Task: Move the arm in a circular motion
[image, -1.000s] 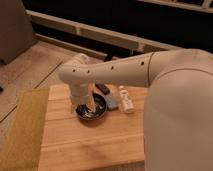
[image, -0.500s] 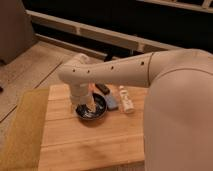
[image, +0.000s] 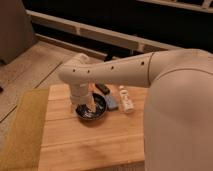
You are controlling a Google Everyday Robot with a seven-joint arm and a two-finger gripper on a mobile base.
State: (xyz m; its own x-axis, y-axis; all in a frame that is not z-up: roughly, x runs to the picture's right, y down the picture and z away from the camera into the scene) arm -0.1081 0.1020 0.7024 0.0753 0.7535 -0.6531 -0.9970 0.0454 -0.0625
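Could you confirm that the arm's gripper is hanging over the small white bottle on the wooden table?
Not quite. The camera view shows the arm with its gripper hanging over the dark bowl on the wooden table; the small white bottle lies apart, right of the bowl in the picture.

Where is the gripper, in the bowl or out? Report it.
In, it seems: the gripper on the arm hangs down inside the dark bowl.

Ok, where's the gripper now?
In the camera view the gripper hangs left of centre, over the dark bowl on the wooden table, left of the white bottle.
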